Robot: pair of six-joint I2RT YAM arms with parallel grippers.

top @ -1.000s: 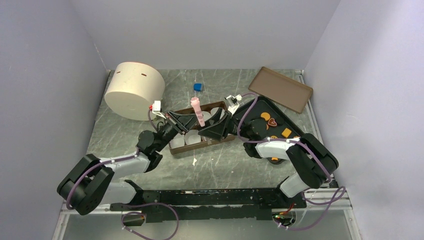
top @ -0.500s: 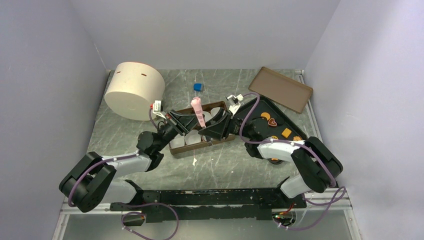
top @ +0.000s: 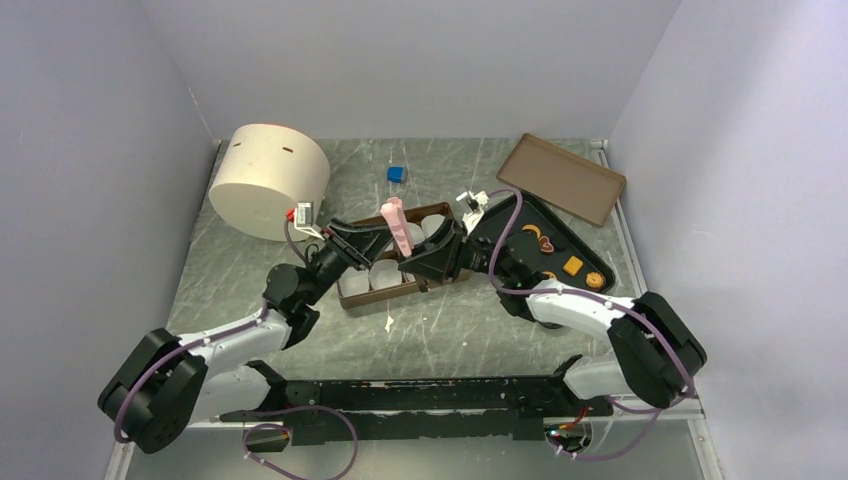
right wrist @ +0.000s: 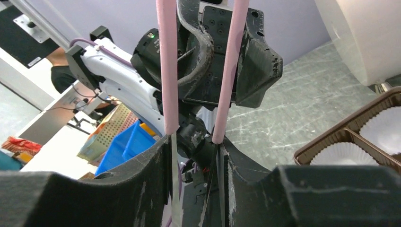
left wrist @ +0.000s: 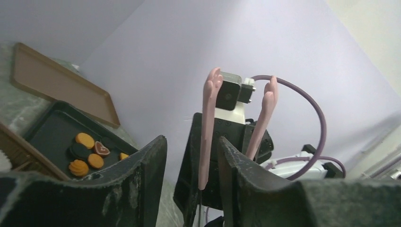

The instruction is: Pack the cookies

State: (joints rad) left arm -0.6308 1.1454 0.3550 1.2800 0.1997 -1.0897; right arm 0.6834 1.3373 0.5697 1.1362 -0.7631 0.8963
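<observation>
One pair of pink tweezers (top: 397, 222) between two arms

Right gripper (right wrist: 194, 144) is closed on both tweezer arms. Left gripper (left wrist: 191, 142) stands part open, with one arm loose in its gap. Several cookies (left wrist: 85, 140) lie on one black tray (left wrist: 52, 127), beside one brown box (right wrist: 346, 133) of white cups (right wrist: 350, 151).

A robotics lab test cell: plain lavender walls (top: 400, 70) box in a marbled tabletop (top: 450, 322), with a black mounting rail (top: 420, 392) at 6 o'clock.
</observation>
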